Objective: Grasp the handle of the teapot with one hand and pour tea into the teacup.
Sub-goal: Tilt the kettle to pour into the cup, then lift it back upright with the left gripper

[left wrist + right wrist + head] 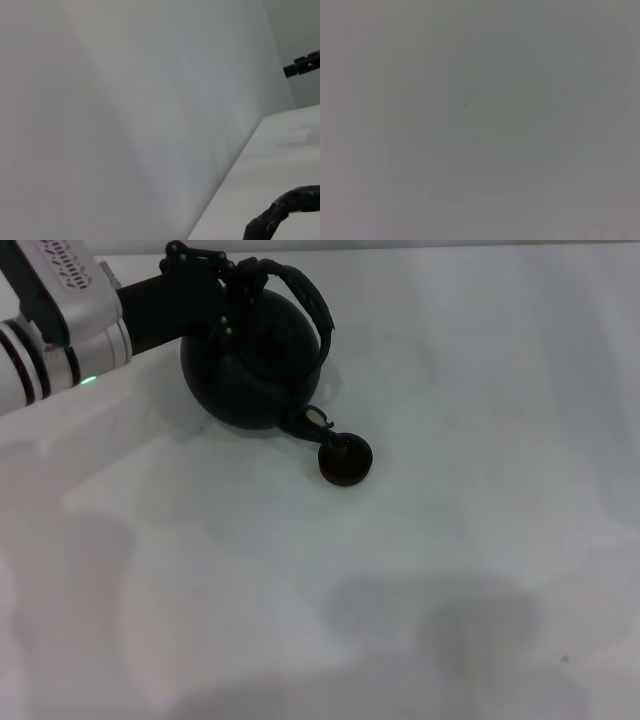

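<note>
I read the left gripper (232, 280) at 11 o'clock on the white table (450, 540), reaching in from the left, clamped on the handle (308, 295) of the teapot (250, 365). The pot is tipped, its short spout (305, 422) pointing toward 5 o'clock, right over the rim of the teacup (345, 460). Teapot: round, matte black. Handle: arched hoop, rough wrapped surface, also showing in my left wrist view (285, 212). Cup: tiny, round, dark, handleless. Right gripper out of sight
</note>
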Available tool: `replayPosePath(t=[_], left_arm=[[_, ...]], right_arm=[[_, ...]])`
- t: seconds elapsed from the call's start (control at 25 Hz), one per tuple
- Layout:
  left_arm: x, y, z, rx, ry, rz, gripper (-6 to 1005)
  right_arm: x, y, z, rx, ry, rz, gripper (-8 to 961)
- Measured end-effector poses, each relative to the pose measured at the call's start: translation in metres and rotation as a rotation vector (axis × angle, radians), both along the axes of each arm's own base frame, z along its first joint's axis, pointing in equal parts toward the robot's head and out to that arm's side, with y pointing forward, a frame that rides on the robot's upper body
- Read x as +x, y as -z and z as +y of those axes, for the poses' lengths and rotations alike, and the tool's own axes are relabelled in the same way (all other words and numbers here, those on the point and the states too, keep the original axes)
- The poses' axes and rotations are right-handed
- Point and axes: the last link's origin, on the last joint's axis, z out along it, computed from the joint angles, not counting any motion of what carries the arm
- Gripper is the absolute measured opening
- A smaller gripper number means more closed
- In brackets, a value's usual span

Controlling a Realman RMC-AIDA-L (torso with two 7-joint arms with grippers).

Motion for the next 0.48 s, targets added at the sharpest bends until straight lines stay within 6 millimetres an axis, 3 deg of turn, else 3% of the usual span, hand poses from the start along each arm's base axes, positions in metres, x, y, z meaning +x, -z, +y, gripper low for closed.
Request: replayPosePath(t=[0.48], left_arm=[[-0.0042, -0.0091, -0.0059, 0.046, -0.021, -0.096, 115]], right_arm=[[-0.0001, 0.0000, 0.0001, 0.000, 0.000, 0.000, 843]])
